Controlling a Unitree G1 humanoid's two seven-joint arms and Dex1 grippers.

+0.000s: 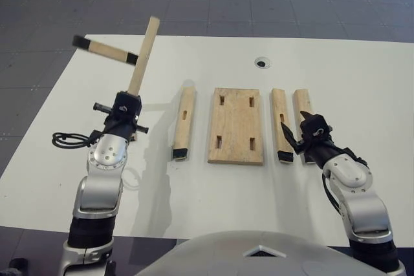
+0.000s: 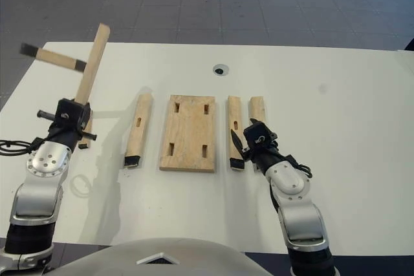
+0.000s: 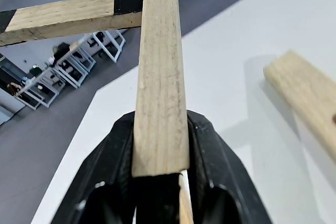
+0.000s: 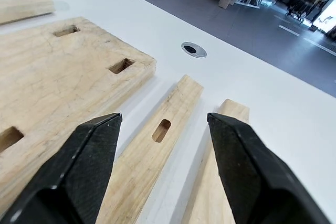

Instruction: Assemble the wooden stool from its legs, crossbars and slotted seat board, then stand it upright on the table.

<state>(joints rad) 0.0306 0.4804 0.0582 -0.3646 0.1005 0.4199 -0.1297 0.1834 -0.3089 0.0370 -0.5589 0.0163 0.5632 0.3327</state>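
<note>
My left gripper [image 1: 127,104] is shut on the near end of a wooden leg [image 1: 143,57] and holds it roughly level over the table's left side. A black-tipped crossbar [image 1: 105,50] sticks out sideways from the leg near its middle. In the left wrist view the leg [image 3: 160,77] extends from between the fingers [image 3: 118,156], with the crossbar [image 3: 63,17] across it. The slotted seat board [image 1: 235,125] lies flat mid-table. One leg [image 1: 184,123] lies left of it and two legs [image 1: 280,121] [image 1: 301,105] lie on its right. My right gripper [image 1: 296,126] hangs open just above those two legs [image 4: 157,145] [image 4: 215,182].
A round cable hole [image 1: 262,63] sits in the white table [image 1: 349,69] behind the board. A black cable [image 1: 68,138] hangs from the left arm near the table's left edge. The far right of the table is bare.
</note>
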